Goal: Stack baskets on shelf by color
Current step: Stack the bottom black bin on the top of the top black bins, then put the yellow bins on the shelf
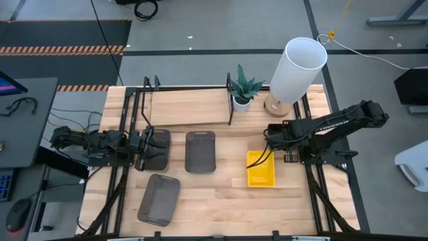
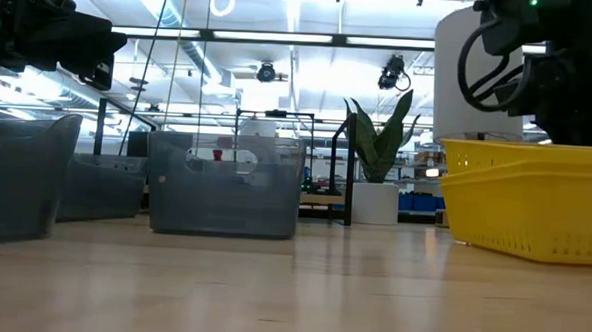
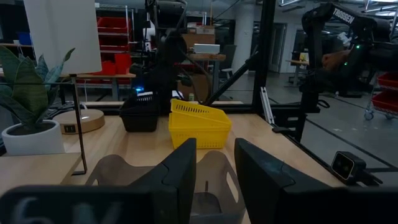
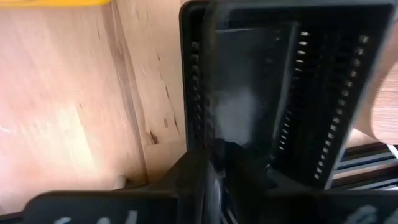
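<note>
My left gripper (image 1: 148, 148) is part open high over a dark grey basket (image 1: 158, 148) at the table's left. In the left wrist view its fingers (image 3: 180, 177) have no basket wall between them. Two more grey baskets lie at the middle (image 1: 200, 151) and near left (image 1: 159, 199). A yellow basket (image 1: 260, 169) sits at the right. My right gripper (image 1: 270, 138) is shut on a black basket (image 3: 138, 114) just beyond the yellow one's far end. The shelf (image 1: 187, 107) runs along the far side. My left gripper is well above the grey basket; it does not touch it. My right gripper pinches the black basket's side wall at its rim (image 4: 208, 140) between its two fingers, coming from the table's right. In the left wrist view the basket's bottom looks to be on the table.
A white plant pot (image 1: 242, 100) stands by the shelf's right post. A tall white lamp (image 1: 297, 67) on a round wooden base stands at the far right, close to my right arm. Bare tabletop lies between the grey baskets and the yellow one (image 1: 231, 194).
</note>
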Controlling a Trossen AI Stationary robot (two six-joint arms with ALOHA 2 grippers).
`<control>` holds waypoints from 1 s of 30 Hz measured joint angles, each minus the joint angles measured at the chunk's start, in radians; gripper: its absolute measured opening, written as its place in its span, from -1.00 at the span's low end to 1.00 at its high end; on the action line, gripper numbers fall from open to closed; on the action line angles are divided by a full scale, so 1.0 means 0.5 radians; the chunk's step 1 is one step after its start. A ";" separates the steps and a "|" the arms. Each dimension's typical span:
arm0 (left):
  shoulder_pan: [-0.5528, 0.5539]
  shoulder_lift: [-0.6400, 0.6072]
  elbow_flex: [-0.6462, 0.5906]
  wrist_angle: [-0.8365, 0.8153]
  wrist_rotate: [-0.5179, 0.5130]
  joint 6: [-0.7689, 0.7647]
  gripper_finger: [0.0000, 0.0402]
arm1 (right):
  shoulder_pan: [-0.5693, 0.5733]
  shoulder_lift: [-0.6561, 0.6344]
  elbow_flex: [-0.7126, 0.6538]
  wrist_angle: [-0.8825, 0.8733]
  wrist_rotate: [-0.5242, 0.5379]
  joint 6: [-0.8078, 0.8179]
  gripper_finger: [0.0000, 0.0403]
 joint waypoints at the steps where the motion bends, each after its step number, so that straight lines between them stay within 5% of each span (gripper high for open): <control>1: -0.001 0.000 0.000 0.000 -0.001 0.000 -0.42 | 0.000 0.000 0.000 0.001 0.005 0.000 -0.65; 9: -0.001 -0.001 0.000 0.000 -0.001 -0.001 -0.42 | 0.000 0.002 0.017 0.001 0.041 0.059 -0.63; 17: 0.000 0.000 0.000 0.000 -0.001 0.000 -0.42 | 0.000 0.002 0.339 -0.058 0.087 0.185 -0.63; 24: 0.000 0.000 0.000 0.000 -0.001 0.000 -0.42 | 0.096 0.056 0.429 0.416 0.247 0.328 -0.63; 30: 0.000 0.000 0.000 -0.003 0.000 0.000 -0.42 | 0.168 0.379 0.429 0.668 0.312 0.291 -0.63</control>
